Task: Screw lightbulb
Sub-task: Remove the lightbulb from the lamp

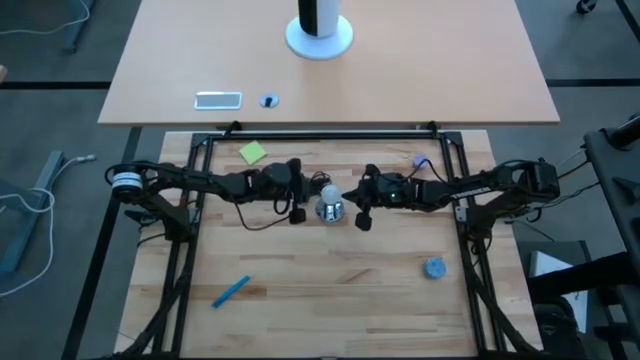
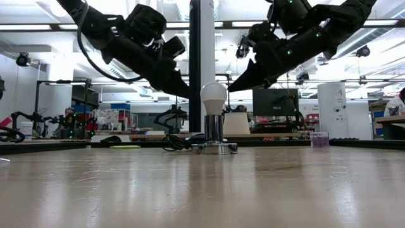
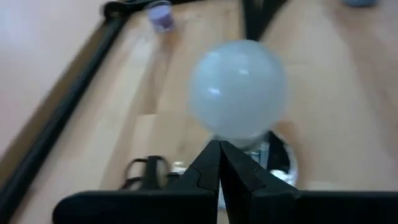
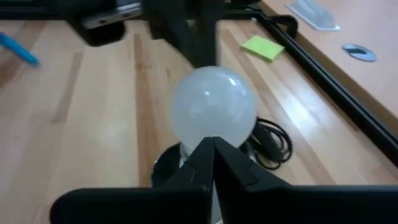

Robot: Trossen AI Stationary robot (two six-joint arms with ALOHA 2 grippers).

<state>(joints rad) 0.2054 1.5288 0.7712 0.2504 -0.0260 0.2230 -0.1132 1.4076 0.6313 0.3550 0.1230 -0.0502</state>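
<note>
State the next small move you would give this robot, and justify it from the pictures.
Probably open the right gripper around the lightbulb. The bulb stands upright in the metal socket, unheld; both grippers are shut and flank it, left gripper opposite.

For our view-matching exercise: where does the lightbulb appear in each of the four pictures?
High view: the lightbulb is at table centre, between both arms.
Low view: centre, upright in the metal socket.
Left wrist view: centre, large.
Right wrist view: centre.
Shared landmark: the socket beneath the bulb.
</note>
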